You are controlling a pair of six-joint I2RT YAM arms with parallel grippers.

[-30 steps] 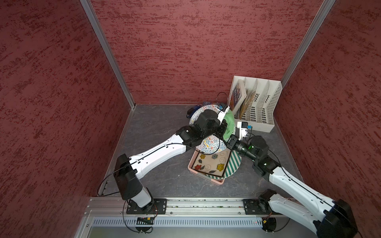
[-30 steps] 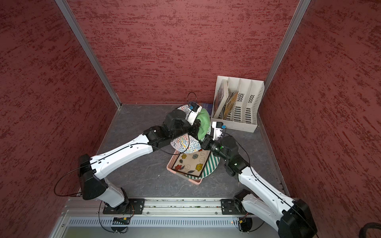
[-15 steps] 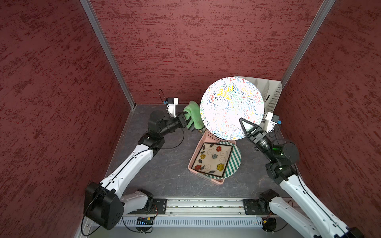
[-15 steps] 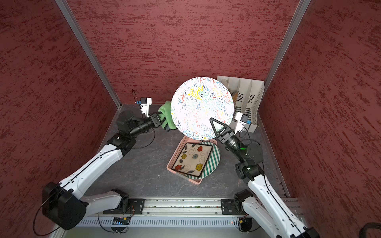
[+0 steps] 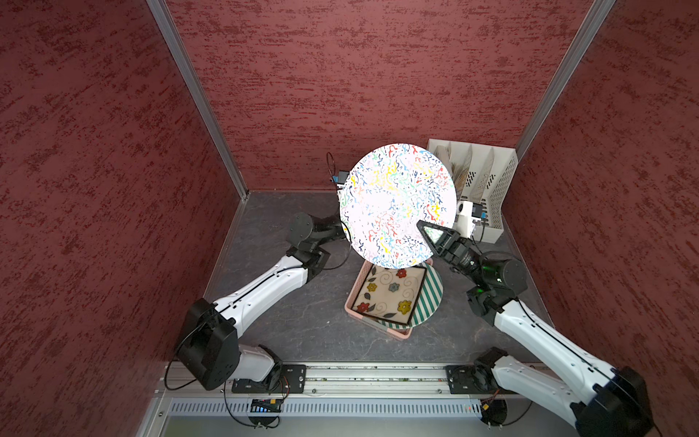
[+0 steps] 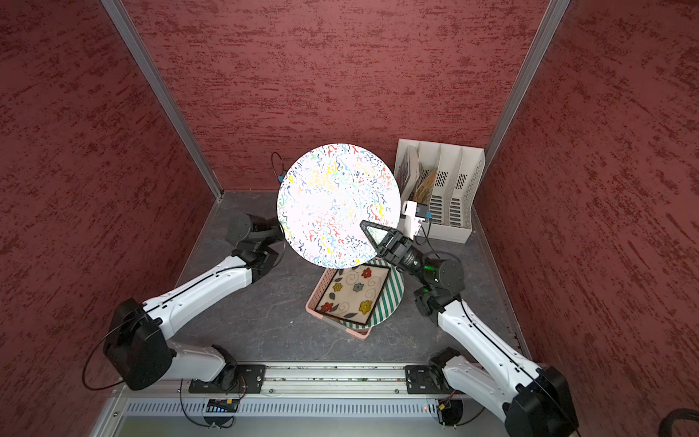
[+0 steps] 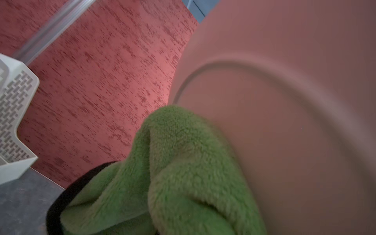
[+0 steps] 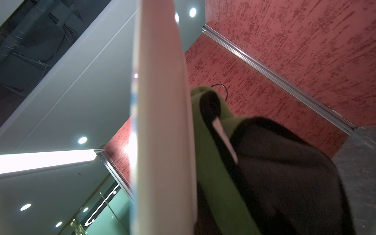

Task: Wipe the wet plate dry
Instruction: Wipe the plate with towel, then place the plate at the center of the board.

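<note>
Jaws on the right arm (image 5: 537, 333) are closed tight on the lower rim of the plate (image 5: 395, 204). They hold it up on edge above the far middle of the worktop (image 5: 302, 329), patterned face toward both top views, over the far end of the pink basket (image 5: 395, 333). The left arm (image 5: 264, 291) reaches behind the plate, so its jaws are hidden in both top views. The left wrist view shows a green cloth (image 7: 173, 173) bunched in their closed grip, lying against the plate's plain underside.

The plate looks stiff and smooth, likely slick while wet and probably breakable. One pinch at the rim resists twisting poorly, so cloth pressure is best light and close to that grip. The cloth looks soft and fluffy, and should mould to the foot ring.
</note>
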